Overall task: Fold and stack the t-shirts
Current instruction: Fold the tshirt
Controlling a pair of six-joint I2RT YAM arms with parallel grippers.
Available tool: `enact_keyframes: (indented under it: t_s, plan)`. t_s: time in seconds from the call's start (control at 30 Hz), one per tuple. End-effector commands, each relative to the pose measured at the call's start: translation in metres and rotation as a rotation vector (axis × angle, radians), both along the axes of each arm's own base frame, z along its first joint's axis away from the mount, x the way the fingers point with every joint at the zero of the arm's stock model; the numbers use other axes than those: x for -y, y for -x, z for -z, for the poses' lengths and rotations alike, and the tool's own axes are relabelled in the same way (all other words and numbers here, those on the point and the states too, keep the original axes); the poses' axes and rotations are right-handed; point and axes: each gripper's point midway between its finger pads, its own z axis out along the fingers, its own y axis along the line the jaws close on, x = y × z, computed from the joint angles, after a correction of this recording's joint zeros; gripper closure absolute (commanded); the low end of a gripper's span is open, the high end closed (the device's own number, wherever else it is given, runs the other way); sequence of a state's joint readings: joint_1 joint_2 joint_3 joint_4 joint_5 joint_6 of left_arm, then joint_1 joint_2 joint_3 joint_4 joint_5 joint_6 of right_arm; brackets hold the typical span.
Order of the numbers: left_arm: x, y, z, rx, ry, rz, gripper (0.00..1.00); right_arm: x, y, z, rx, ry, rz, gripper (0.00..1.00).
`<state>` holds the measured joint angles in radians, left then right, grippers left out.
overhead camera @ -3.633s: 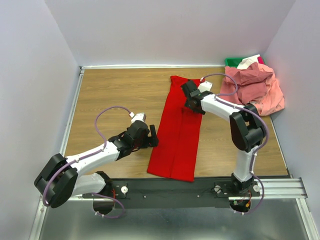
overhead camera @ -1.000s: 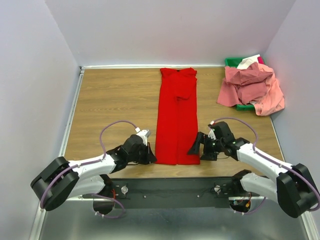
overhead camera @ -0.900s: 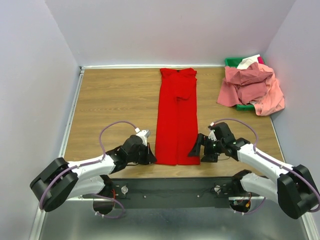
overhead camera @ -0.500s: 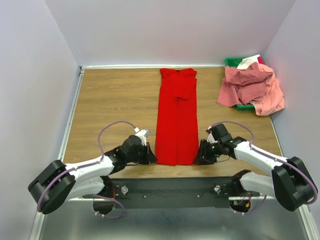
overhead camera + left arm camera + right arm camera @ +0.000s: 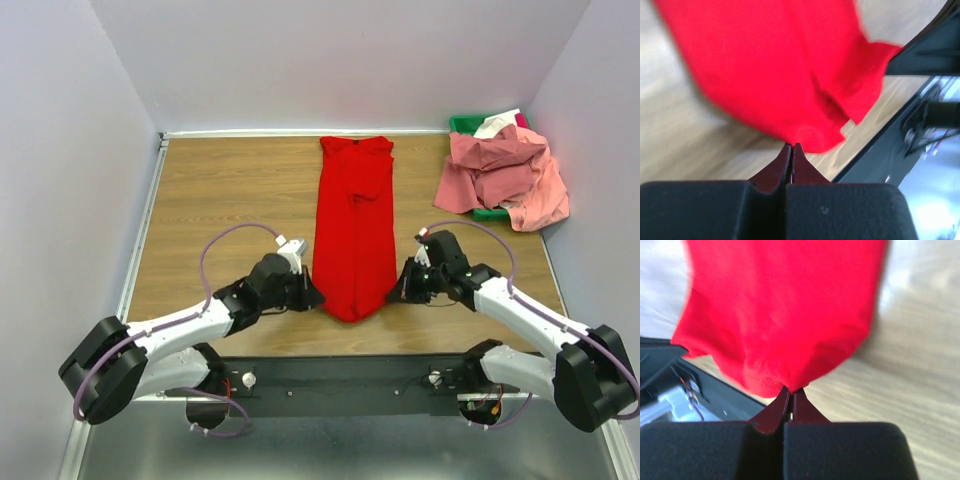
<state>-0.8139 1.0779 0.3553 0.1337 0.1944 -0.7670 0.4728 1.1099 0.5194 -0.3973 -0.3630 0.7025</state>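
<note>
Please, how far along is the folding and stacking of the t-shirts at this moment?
Done: the bright red cloth t-shirt lies folded lengthwise into a narrow strip. In hand: the left jaws and the right jaws are shut on its near hem corners, apparently to fold it across. Left: the salmon pink cloth t-shirts lie crumpled over the green plastic bin, unfolded, and no stack exists yet.
</note>
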Motion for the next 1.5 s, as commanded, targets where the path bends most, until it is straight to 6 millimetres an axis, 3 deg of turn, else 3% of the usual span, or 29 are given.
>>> enact_keyframes:
  t_s: [0.0,0.03,0.1,0.13,0.17,0.27,0.3,0.43,0.47,0.53,0.57,0.6,0.63,0.73,0.9,0.97,1.03,1.07,1.47]
  plan:
    - [0.007,-0.040,-0.029,0.110,-0.033,-0.097,1.00,-0.004,-0.047,-0.036,0.216,-0.009,0.083,0.99]
    - [0.011,-0.050,-0.041,0.128,-0.022,-0.118,1.00,-0.005,-0.052,-0.040,0.238,-0.019,0.091,1.00]
    - [0.012,-0.066,-0.044,0.136,-0.035,-0.155,1.00,-0.011,-0.069,-0.052,0.298,-0.044,0.113,1.00]
    - [0.018,-0.076,-0.057,0.161,-0.019,-0.158,1.00,-0.011,-0.076,-0.056,0.319,-0.040,0.128,1.00]
    - [0.019,-0.084,-0.055,0.157,-0.026,-0.160,1.00,-0.015,-0.088,-0.069,0.358,-0.055,0.138,0.99]
    - [0.026,-0.108,-0.073,0.196,-0.022,-0.187,1.00,-0.017,-0.110,-0.071,0.382,-0.014,0.158,1.00]
    - [0.028,-0.114,-0.076,0.195,-0.020,-0.199,1.00,-0.020,-0.122,-0.082,0.411,-0.015,0.170,1.00]
    - [0.032,-0.148,-0.081,0.208,-0.045,-0.230,1.00,-0.016,-0.157,-0.087,0.446,0.054,0.251,1.00]
    - [0.035,-0.158,-0.092,0.232,-0.036,-0.235,1.00,-0.014,-0.164,-0.081,0.443,0.085,0.260,0.99]
    - [0.035,-0.175,-0.088,0.240,-0.057,-0.247,1.00,-0.016,-0.179,-0.091,0.469,0.097,0.277,1.00]
    - [0.039,-0.185,-0.101,0.267,-0.044,-0.250,1.00,-0.018,-0.184,-0.085,0.461,0.115,0.275,1.00]
    - [0.040,-0.192,-0.093,0.257,-0.063,-0.251,1.00,-0.018,-0.189,-0.085,0.464,0.122,0.280,0.99]
    - [0.037,-0.205,-0.100,0.266,-0.066,-0.266,1.00,-0.018,-0.199,-0.094,0.491,0.128,0.298,1.00]
    - [0.033,-0.222,-0.092,0.254,-0.086,-0.276,1.00,-0.013,-0.216,-0.086,0.491,0.183,0.334,1.00]
    - [0.029,-0.252,-0.094,0.274,-0.086,-0.299,1.00,-0.011,-0.243,-0.086,0.514,0.234,0.370,1.00]
    - [0.032,-0.261,-0.093,0.280,-0.088,-0.286,1.00,-0.009,-0.251,-0.076,0.503,0.258,0.373,1.00]
    - [0.034,-0.268,-0.085,0.276,-0.101,-0.276,1.00,-0.012,-0.260,-0.080,0.508,0.247,0.374,1.00]
    - [0.036,-0.273,-0.088,0.284,-0.097,-0.272,1.00,-0.013,-0.261,-0.071,0.492,0.257,0.366,0.99]
    - [0.030,-0.300,-0.049,0.225,-0.145,-0.270,1.00,0.004,-0.282,-0.042,0.442,0.307,0.411,1.00]
